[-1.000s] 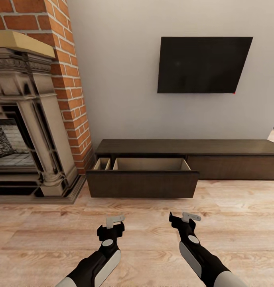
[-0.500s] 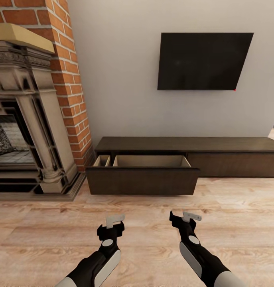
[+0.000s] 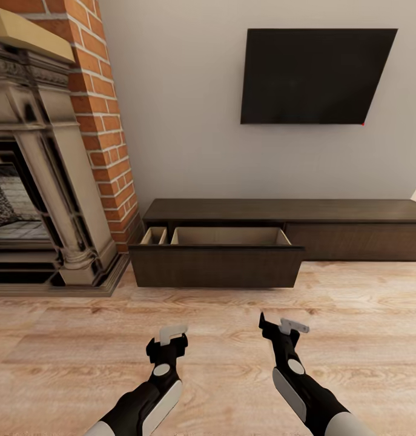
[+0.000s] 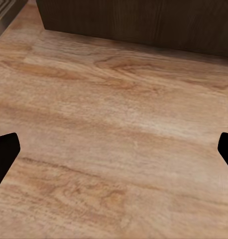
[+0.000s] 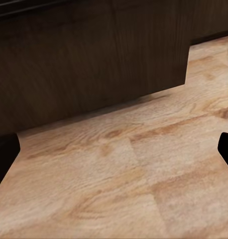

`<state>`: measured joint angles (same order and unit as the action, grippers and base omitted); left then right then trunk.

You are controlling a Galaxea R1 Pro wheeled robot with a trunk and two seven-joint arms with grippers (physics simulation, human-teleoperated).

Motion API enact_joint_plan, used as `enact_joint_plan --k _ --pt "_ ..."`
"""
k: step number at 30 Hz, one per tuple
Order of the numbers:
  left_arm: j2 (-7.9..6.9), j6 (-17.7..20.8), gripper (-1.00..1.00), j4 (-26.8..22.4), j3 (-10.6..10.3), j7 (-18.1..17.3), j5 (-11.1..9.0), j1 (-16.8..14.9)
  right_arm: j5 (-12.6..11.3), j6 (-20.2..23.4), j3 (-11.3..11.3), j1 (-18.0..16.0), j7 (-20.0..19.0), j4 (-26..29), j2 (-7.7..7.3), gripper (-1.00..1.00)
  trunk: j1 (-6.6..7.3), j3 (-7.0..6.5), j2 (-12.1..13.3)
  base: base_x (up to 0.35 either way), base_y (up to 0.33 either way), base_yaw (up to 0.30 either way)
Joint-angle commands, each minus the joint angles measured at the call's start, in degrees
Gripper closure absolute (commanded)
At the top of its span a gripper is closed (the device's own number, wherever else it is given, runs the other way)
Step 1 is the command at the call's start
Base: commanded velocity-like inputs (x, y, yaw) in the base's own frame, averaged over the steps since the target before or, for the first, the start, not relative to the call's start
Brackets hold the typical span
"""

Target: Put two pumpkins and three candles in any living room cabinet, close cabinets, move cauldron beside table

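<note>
Against the wall, the cabinet (image 3: 280, 233) sits with one drawer (image 3: 217, 263) pulled out.
By the brick fireplace (image 3: 47, 169), over the wood floor (image 3: 68, 339), the left gripper (image 3: 169, 340) and right gripper (image 3: 280, 324) are both spread wide, holding nothing.

light: bright, even, source unclear
shadows: soft strip on floor (image 3: 220, 289) under drawer (image 3: 215, 266)
glare: TV (image 3: 313, 75) matte
blur: fireplace (image 3: 38, 181) smeared; wrist views soft
distortion: verticals lean at edges

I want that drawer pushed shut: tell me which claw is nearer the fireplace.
Left. The left claw hangs over the floor on the fireplace side; the right claw is farther across, before the open drawer's right end.
</note>
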<state>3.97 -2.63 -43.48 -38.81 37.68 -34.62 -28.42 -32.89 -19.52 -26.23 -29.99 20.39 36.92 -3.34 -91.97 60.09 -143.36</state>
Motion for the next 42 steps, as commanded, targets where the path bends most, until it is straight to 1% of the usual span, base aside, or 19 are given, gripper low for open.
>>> enact_joint_plan --k 1,7,9,13,17,19,21,23,26,29,32,37,41,42 --pt "-0.06 -0.47 -1.0 -0.03 -0.3 0.33 -0.51 -0.06 -0.59 -0.59 -0.5 -0.07 0.35 -0.02 -0.09 -1.0 -0.01 0.28 -0.04 0.0 0.0 0.0" --pt "-0.1 -0.79 -1.0 -0.03 -0.33 0.29 -0.43 -0.05 -0.52 -1.1 -0.55 -0.07 0.35 -0.09 -0.09 -1.0 -0.17 1.61 -0.12 0.0 0.0 0.0" --pt "-0.1 -0.96 -1.0 -0.03 -0.31 0.29 -0.39 -0.05 -0.15 -1.17 -0.53 -0.07 0.35 -0.04 -0.09 -1.0 -0.22 2.05 -0.15 0.0 0.0 0.0" --pt "-0.15 -2.26 -1.0 -0.03 -0.35 0.29 -0.36 -0.05 0.27 -1.27 -0.5 -0.07 0.08 -0.02 -0.09 -1.0 -0.32 2.94 -0.2 0.0 0.0 0.0" --pt "-0.17 -2.8 -1.0 -0.03 -0.38 0.29 -0.36 -0.05 0.39 -1.32 -0.49 -0.07 -2.9 -0.06 -0.09 -1.0 -0.42 3.83 -0.26 0.0 0.0 0.0" --pt "-0.18 -2.9 -1.0 -0.09 -0.38 0.29 -0.36 -0.05 0.38 -1.41 -0.49 -0.07 -3.76 -0.07 -0.09 -1.0 -0.47 4.27 -0.28 0.0 0.0 0.0" --pt "-0.18 -2.95 -1.0 -0.19 -0.38 0.29 -0.36 -0.05 0.38 -1.92 -0.49 -0.07 -4.22 -0.04 -0.09 -1.0 -0.53 4.71 -0.31 0.0 0.0 0.0" --pt "-0.19 -2.98 -1.0 -0.36 -0.39 0.25 -0.36 -0.05 0.38 -3.83 -0.49 -0.07 -4.65 -0.02 -0.1 -1.0 -0.58 5.16 -0.34 0.0 0.0 0.0" --pt "-0.19 -2.99 -1.0 -0.47 -0.39 0.24 -0.36 -0.05 0.24 -4.97 -0.41 -0.07 -5.69 -0.04 -0.11 -1.0 -0.58 5.16 -0.34 0.0 0.0 0.0" --pt "-0.19 -3.0 -1.0 -0.53 -0.39 0.21 -0.36 -0.02 0.18 -5.29 -0.39 -0.08 -7.91 -0.08 -0.09 -1.0 -0.58 5.16 -0.34 0.0 0.0 0.0" --pt "-0.19 -3.0 -1.0 -0.57 -0.39 0.2 -0.32 0.0 0.21 -5.6 -0.34 -0.07 -9.65 -0.09 -0.09 -1.0 -0.65 5.82 -0.38 0.0 0.0 0.0" --pt "-0.19 -3.0 -1.0 -0.64 -0.39 0.2 -0.28 0.03 0.07 -5.56 -0.24 -0.07 -10.22 -0.1 -0.09 -1.0 -0.78 6.93 -0.44 0.0 0.0 0.0" --pt "-0.19 -3.0 -1.0 -0.64 -0.39 0.26 -0.27 0.03 0.02 -5.58 -0.19 -0.07 -10.27 -0.06 -0.09 -1.0 -0.78 6.93 -0.44 0.0 0.0 0.0" --pt "-0.19 -3.0 -1.0 -0.64 -0.39 0.27 -0.27 0.03 0.04 -5.6 -0.17 -0.07 -10.28 -0.04 -0.09 -1.0 -0.81 7.15 -0.46 0.0 0.0 0.0"
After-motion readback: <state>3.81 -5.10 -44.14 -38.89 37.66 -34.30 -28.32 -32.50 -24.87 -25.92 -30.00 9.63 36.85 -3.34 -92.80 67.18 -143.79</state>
